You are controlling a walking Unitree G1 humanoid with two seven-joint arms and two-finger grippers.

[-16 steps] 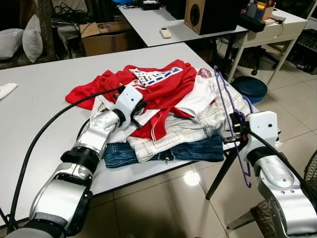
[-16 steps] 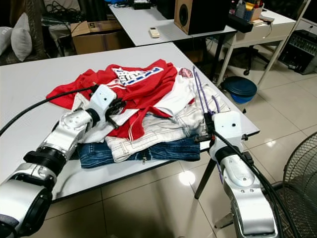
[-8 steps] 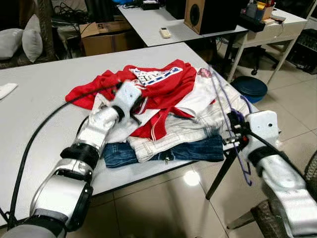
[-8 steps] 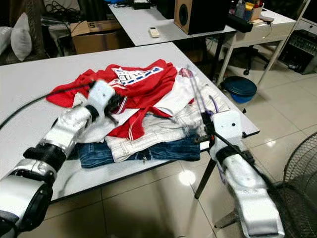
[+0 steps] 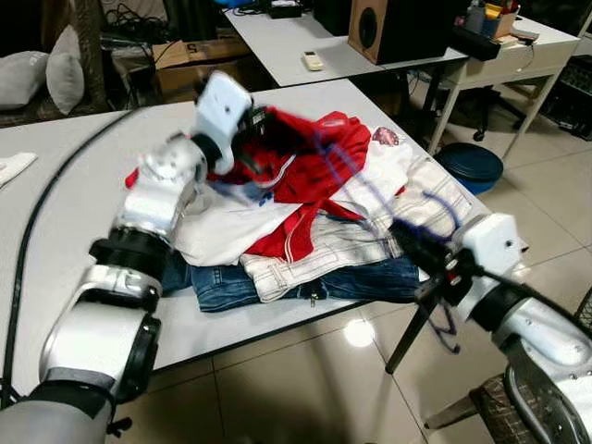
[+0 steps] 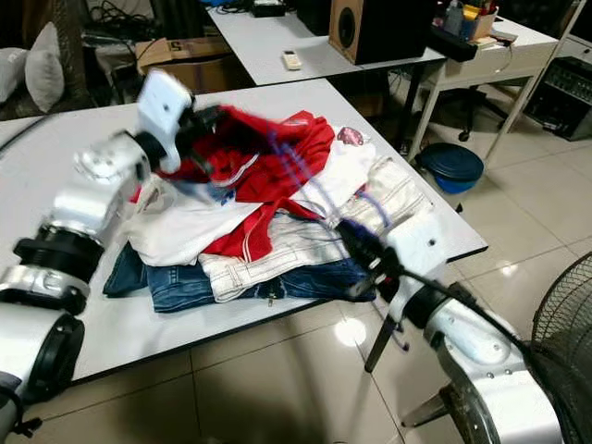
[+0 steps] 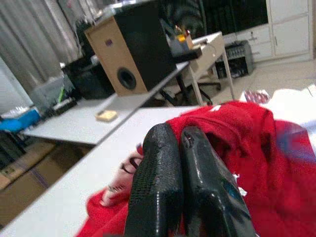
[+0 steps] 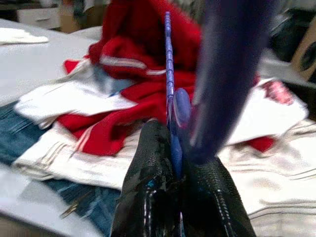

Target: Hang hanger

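A red shirt (image 5: 305,166) lies on top of a clothes pile on the white table (image 5: 74,185). My left gripper (image 5: 257,125) is raised above the pile's far left side, shut on a fold of the red shirt (image 7: 247,143) and lifting it. At the table's near right corner my right gripper (image 5: 412,248) is shut on a purple hanger (image 8: 168,59). The hanger (image 5: 356,185) is blurred and slants over the pile toward the lifted shirt. Its lower end hangs below the table edge.
Under the red shirt lie a white shirt (image 5: 231,231), pale striped trousers (image 5: 342,245) and jeans (image 5: 222,287). A second table with a speaker (image 5: 388,28) stands behind. A blue round thing (image 5: 470,165) sits on the floor at right, a fan (image 6: 555,314) near my right arm.
My left gripper has risen, lifting part of the red shirt off the pile. My right gripper has tilted the hanger leftward over the clothes toward the shirt.
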